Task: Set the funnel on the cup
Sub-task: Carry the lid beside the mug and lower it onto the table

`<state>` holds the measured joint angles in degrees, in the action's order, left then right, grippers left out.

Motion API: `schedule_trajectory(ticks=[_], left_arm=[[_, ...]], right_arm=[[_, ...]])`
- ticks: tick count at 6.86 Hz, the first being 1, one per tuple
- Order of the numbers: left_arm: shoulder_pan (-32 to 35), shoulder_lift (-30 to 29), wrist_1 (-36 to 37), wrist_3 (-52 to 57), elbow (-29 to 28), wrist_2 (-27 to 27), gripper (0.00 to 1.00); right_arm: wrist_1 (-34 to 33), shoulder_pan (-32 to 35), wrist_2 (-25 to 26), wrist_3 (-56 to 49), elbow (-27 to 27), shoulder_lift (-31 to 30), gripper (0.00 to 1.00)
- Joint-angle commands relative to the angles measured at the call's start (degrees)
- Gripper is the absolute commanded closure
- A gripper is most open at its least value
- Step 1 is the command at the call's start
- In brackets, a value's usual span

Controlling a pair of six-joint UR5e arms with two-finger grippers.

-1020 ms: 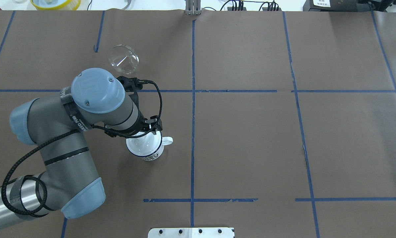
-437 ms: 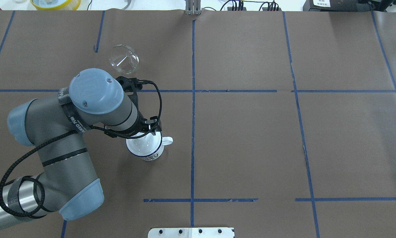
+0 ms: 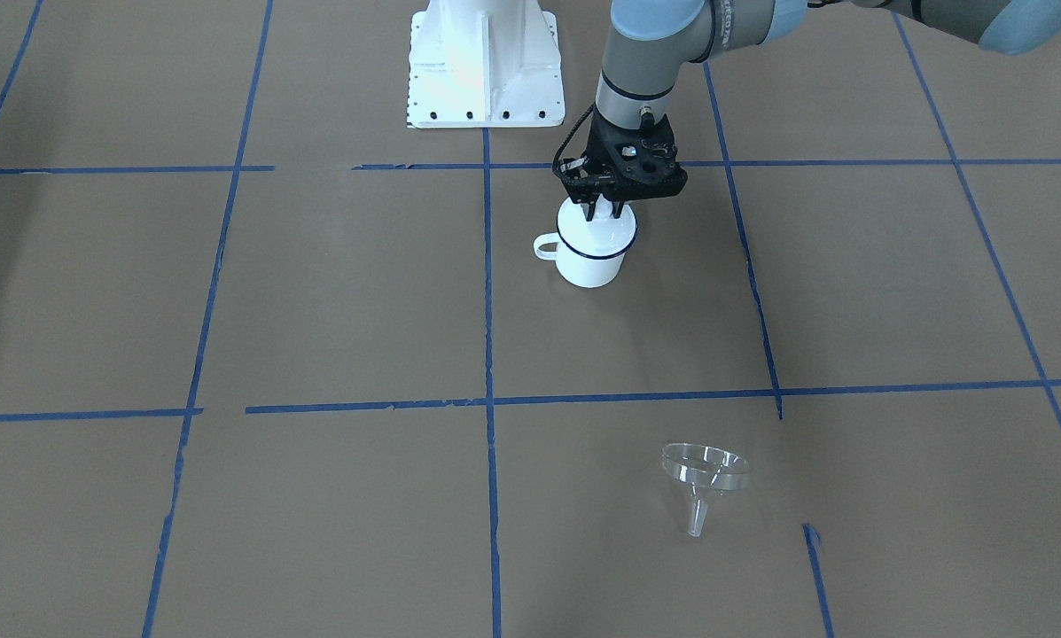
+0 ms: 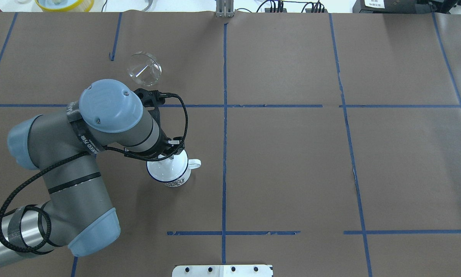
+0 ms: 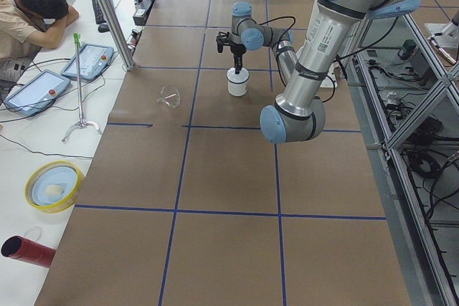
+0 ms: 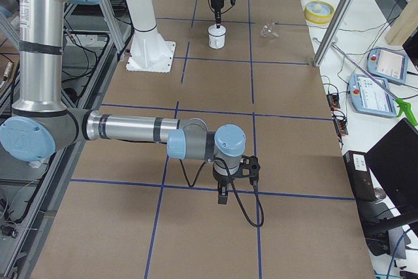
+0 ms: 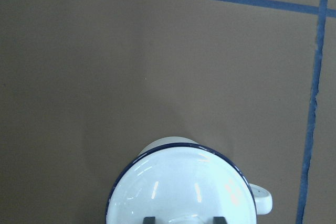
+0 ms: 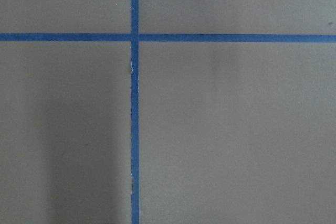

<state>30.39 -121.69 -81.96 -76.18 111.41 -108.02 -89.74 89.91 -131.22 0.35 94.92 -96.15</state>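
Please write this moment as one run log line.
left end effector: half shut and closing, over cup | funnel: on table, apart from cup | placement: not done

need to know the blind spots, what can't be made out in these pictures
- Left gripper: hidden under its arm in the overhead view. The left wrist view's bottom edge cuts off its fingertips, so contact with the cup is unclear.
- Right gripper: only in the right side view, too small to tell open or shut.
- Funnel: a faint speck in both side views.
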Motion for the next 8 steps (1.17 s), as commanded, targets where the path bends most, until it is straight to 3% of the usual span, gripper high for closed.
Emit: schedule_trajectory(ticks=[1, 3, 4, 5, 6, 7, 8], left_arm=[[0.5, 0.0, 0.2, 0.1, 0.6, 0.0, 1.00], [2.8, -0.5, 9.4, 3.5, 8.9, -0.2, 1.00], [5.9, 0.0, 13.9, 7.8, 14.0, -2.9, 1.00], [8.2, 4.2, 14.2, 12.8, 18.9, -4.4, 1.00], [8.2, 12.0, 12.0, 16.6, 22.2, -4.3, 1.00], [8.1, 17.0, 5.6, 17.5, 21.0, -4.3, 1.00], [7.8, 22.1, -4.5, 20.6, 16.2, -4.3, 1.00]], right_arm=[[0.0, 0.0, 0.0, 0.0, 0.0, 0.0, 0.00], [0.0, 0.0, 0.0, 0.0, 0.0, 0.0, 0.00], [0.0, 0.0, 0.0, 0.0, -0.1, 0.0, 0.00], [0.0, 0.0, 0.0, 0.0, 0.0, 0.0, 0.00], [0.0, 0.0, 0.0, 0.0, -0.1, 0.0, 0.00], [0.0, 0.0, 0.0, 0.0, -0.1, 0.0, 0.00], [0.0, 0.0, 0.0, 0.0, 0.0, 0.0, 0.00]])
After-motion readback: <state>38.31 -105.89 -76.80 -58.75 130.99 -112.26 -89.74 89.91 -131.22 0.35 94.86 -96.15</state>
